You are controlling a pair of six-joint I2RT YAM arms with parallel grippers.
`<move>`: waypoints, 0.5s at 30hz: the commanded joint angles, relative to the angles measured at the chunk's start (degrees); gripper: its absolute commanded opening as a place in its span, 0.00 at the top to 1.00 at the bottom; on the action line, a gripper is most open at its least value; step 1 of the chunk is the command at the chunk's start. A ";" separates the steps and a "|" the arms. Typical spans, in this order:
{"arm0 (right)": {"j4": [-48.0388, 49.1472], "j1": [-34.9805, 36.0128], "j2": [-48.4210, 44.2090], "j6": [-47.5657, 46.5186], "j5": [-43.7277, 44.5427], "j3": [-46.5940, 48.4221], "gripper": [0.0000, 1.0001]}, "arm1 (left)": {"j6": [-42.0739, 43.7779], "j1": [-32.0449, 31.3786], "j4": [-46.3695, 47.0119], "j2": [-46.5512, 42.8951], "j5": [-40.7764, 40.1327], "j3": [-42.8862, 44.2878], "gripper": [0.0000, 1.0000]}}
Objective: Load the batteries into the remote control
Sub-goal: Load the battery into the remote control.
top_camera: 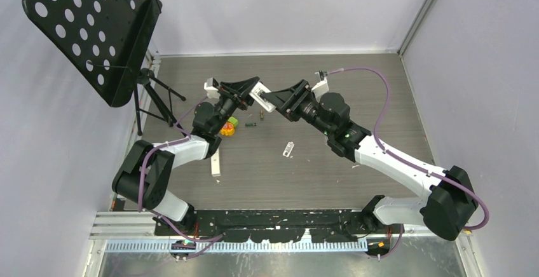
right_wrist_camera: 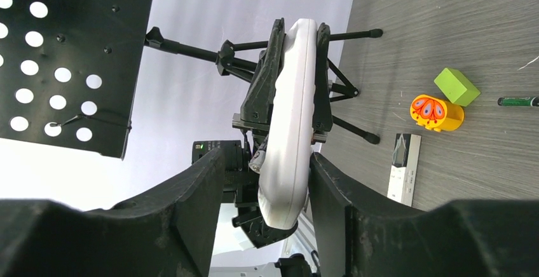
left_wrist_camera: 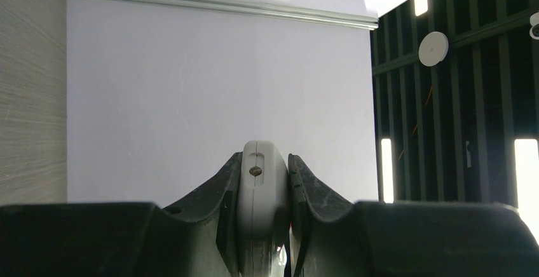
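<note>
So the remote control (top_camera: pixel 263 98) is held up off the counter (top_camera: pixel 368 93), caught between the two hands. The left hand (left_wrist_camera: pixel 265 159) is clamped tight on it. The white casing is pinched on both sides by the fingers, end-on to the wrist camera, and a small brownish dot can be seen on that end. The right hand (right_wrist_camera: pixel 267 162) is set fairly narrow around the other end. One finger (right_wrist_camera: pixel 330 194) is placed right against the casing, but a gap is visible on the other side, so whether it's really gripped can't be told. A thin dark battery (right_wrist_camera: pixel 518 101) is seen lying on the counter, near the orange-and-green toy (right_wrist_camera: pixel 438 108). A long white object (right_wrist_camera: pixel 403 169) is laid flat close to the toy, and a small white piece (top_camera: pixel 288 148) is seen further right, off by itself.
</note>
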 commanded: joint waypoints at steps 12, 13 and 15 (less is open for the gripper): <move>-1.26 0.13 2.70 -0.68 -0.32 4.45 0.67 | -0.20 -0.38 4.13 0.63 1.19 2.64 1.00; -2.39 0.13 2.84 -0.76 0.26 4.76 0.69 | 0.20 -0.38 4.06 0.43 1.19 2.57 1.00; -4.36 0.12 3.32 -0.90 1.13 5.29 0.72 | 1.03 -0.34 3.49 -0.15 1.12 2.56 1.00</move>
